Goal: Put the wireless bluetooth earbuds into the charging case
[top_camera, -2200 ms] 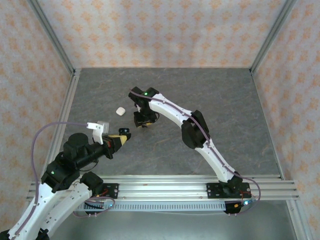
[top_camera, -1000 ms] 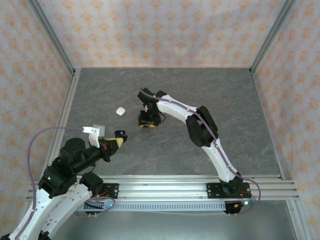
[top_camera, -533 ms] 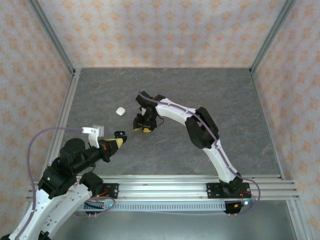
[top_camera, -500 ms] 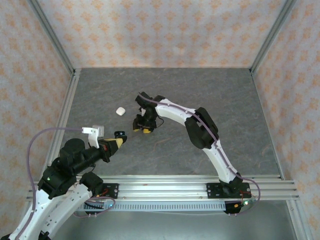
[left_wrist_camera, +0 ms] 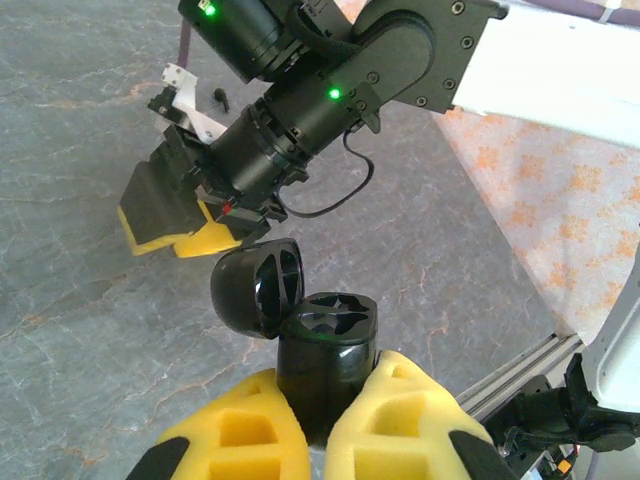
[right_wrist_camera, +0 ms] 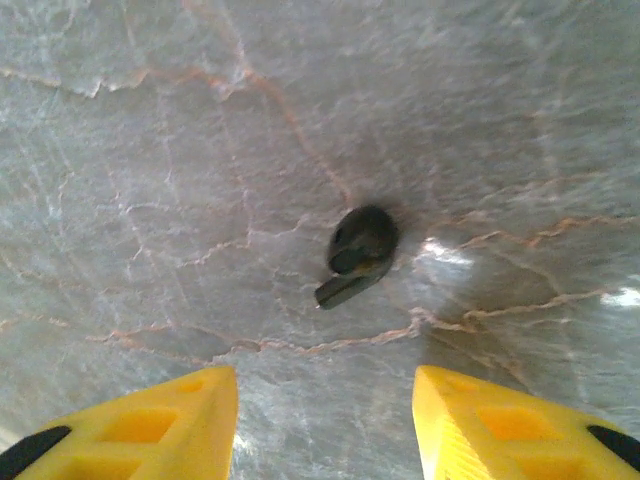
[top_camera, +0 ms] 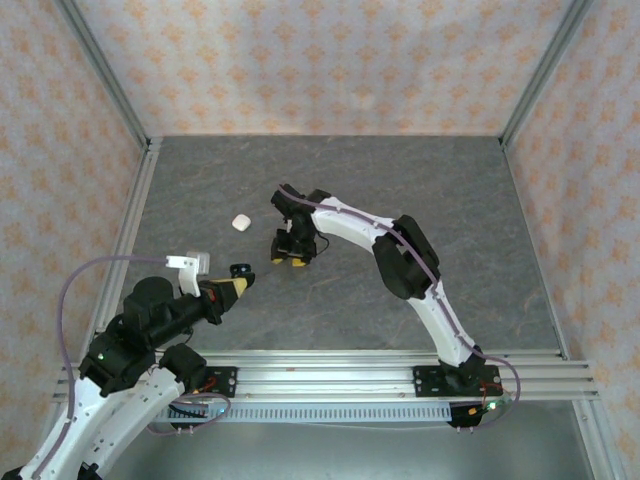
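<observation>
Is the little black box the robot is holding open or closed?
Open. The black case's lid is flipped back, showing its hollow inside, while the left hand pinches it.

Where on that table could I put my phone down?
The right half of the table, between the right arm and the side wall, is bare; so is the strip along the back wall. Crowded left of centre: white object, right gripper, left gripper holding the black case.
</observation>
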`<move>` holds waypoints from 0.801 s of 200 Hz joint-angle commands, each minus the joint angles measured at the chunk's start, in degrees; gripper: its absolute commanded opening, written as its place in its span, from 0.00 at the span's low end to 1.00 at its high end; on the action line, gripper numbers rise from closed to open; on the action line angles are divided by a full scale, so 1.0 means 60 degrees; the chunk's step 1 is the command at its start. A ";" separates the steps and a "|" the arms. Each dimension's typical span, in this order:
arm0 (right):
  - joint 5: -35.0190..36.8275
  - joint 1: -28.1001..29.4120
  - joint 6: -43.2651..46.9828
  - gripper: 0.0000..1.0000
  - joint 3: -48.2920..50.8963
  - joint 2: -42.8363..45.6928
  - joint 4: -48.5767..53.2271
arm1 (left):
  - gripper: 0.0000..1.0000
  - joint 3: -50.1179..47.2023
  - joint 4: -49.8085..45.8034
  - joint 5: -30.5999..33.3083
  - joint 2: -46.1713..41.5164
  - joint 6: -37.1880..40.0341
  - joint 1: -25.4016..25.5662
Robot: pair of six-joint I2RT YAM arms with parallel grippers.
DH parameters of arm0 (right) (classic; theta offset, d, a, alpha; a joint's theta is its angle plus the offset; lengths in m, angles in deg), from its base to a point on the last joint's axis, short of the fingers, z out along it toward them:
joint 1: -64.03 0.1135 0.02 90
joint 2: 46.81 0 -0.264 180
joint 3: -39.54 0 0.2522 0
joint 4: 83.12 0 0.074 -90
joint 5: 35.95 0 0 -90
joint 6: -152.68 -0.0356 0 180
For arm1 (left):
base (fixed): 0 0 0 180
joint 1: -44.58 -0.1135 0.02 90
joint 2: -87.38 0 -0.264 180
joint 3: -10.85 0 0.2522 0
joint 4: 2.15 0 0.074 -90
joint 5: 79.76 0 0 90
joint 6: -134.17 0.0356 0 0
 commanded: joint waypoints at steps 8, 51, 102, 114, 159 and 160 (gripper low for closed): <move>0.0850 0.0025 -0.0826 0.47 -0.0014 0.0551 -0.0070 | 0.00 -0.0079 0.0593 -0.0059 0.0285 -0.0078 -0.0054; 0.1144 0.0021 -0.0911 0.43 -0.0586 0.0056 0.0184 | 0.00 0.0028 0.0689 -0.0151 0.0632 0.0131 -0.0064; 0.1196 0.0028 -0.0916 0.41 -0.0917 -0.0261 0.0319 | 0.00 -0.0016 0.0673 -0.0152 0.0595 0.0162 -0.0063; 0.1226 0.0031 -0.0875 0.39 -0.1034 -0.0363 0.0397 | 0.00 -0.0030 0.0681 -0.0162 0.0578 0.0166 -0.0067; 0.1534 0.0035 -0.0713 0.37 -0.1592 -0.0754 0.0935 | 0.00 -0.0076 0.0654 -0.0164 0.0510 0.0166 -0.0065; 0.1538 0.0035 -0.0716 0.37 -0.1597 -0.0766 0.0949 | 0.00 -0.0075 0.0647 -0.0156 0.0514 0.0166 -0.0059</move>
